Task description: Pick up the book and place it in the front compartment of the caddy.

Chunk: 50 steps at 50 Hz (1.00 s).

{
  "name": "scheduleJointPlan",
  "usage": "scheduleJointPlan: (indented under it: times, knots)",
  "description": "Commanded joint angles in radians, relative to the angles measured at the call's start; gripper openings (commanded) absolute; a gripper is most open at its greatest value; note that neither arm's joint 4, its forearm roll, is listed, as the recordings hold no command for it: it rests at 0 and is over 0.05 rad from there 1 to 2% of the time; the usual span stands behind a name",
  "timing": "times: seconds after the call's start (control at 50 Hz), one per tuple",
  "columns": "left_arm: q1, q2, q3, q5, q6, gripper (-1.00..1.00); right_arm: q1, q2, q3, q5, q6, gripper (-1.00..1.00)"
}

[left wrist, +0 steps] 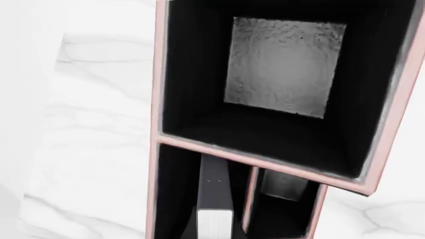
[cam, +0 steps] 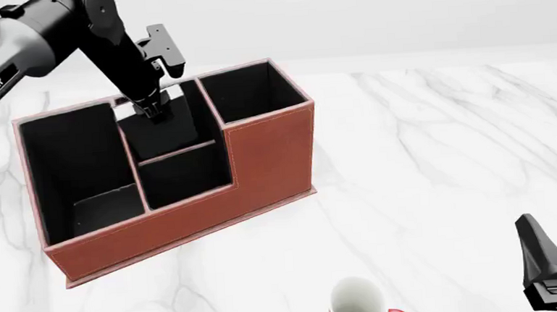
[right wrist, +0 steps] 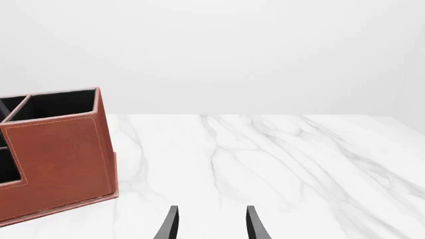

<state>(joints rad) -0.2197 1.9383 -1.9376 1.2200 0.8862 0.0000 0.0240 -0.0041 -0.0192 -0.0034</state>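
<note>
On the white marble desk, the left end effector reaches down into the reddish-brown leather caddy, clamped on the thin black book, which stands partly hidden in a middle compartment; the right end effector hangs apart.

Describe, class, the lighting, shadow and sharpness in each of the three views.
Front view: even light, soft shadow beside the caddy. Left wrist view: sharp, black lining dark, one compartment floor catches grey sheen. Right wrist view: crisp, bright marble table, no glare.
</note>
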Motion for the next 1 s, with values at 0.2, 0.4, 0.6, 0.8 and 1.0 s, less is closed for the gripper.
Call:
scheduleJointPlan:
  times: [0.2,0.4,0.6,0.8,1.0]
  knots:
    - [-0.011,0.062,-0.002,0.0,-0.003,-1.0,0.0,-0.005,0.0,0.005,0.001,1.0]
    - [-0.017,0.087,-0.002,0.0,-0.009,-1.0,0.0,-0.005,0.0,0.005,0.0,1.0]
    - [-0.039,0.119,0.002,0.0,-0.039,-1.0,0.0,-0.005,0.0,0.005,0.001,1.0]
    - [-0.045,0.137,0.009,0.0,-0.056,-1.0,0.0,-0.005,0.0,0.005,0.0,1.0]
    - [-0.036,0.129,0.013,0.0,-0.052,1.0,0.0,-0.005,0.0,0.005,0.001,1.0]
